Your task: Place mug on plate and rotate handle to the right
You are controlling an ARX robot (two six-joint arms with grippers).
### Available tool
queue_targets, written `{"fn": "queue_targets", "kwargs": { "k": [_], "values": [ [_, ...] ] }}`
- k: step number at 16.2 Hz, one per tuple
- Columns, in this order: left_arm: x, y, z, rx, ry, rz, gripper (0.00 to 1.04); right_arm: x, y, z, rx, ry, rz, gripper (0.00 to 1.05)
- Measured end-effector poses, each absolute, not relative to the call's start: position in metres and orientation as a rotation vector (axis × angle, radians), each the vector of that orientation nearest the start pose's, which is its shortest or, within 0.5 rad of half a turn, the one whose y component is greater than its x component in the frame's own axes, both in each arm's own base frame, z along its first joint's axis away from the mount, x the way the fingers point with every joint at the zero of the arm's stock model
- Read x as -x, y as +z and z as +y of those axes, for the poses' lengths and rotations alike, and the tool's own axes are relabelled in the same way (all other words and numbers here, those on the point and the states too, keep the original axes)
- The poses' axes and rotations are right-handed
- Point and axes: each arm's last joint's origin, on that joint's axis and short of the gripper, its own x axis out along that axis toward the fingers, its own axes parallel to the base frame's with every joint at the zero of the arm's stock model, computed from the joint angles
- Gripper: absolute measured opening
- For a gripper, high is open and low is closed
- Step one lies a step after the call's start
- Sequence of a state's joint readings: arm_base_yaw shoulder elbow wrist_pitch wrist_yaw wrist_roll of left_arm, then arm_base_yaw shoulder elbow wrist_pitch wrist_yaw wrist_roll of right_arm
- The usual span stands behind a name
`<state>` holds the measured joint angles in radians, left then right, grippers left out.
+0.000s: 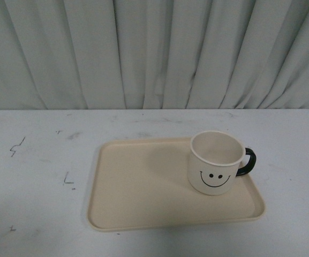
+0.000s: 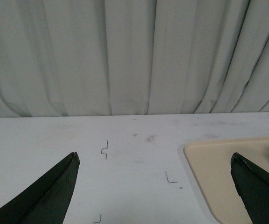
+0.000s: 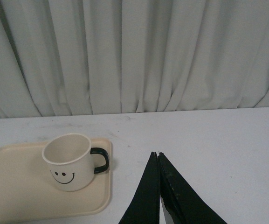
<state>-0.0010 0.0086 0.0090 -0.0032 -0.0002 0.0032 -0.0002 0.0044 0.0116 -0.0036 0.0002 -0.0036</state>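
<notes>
So the cream-white enamel-style mug with the black smiley face (image 1: pixel 214 167) is standing upright on the big flat beige rectangular plastic tray (image 1: pixel 138 187), inside the tray's far right corner, close to the raised rim. Its glossy black loop handle (image 1: pixel 247 161) sticks out to the right, hanging over the tray's right rim. Going by that, both halves of the job look done to me: mug on tray, handle pointing right. Can't see anything left except maybe parking the arms.

Neither arm is touching the mug. The left gripper (image 2: pixel 155 186) has its black fingers spread wide apart over the white table (image 1: pixel 31 160), left of the tray's near left corner. The right gripper (image 3: pixel 158 156) is pinched together with nothing in it, off to the right of the tray.
</notes>
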Motion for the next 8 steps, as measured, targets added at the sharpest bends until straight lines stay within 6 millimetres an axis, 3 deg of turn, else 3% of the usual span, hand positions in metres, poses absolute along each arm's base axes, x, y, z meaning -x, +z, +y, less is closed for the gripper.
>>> {"fn": "queue_targets", "kwargs": {
  "k": [2,3,8],
  "values": [
    [-0.0977,0.1655,-0.0001,-0.003,-0.001,0.003,0.98,-0.0973,0.1668,0.0,0.004,-0.001,-0.004,0.02],
    [-0.0977,0.1655,-0.0001,-0.003,-0.001,0.003,0.98,-0.0973,0.1668,0.0,0.004,0.0,-0.004,0.09],
    [-0.0977,0.1655,-0.0001,-0.003,-0.001,0.003,0.98,-0.0973,0.1668,0.0,0.004,-0.001,-0.004,0.69]
  ]
}}
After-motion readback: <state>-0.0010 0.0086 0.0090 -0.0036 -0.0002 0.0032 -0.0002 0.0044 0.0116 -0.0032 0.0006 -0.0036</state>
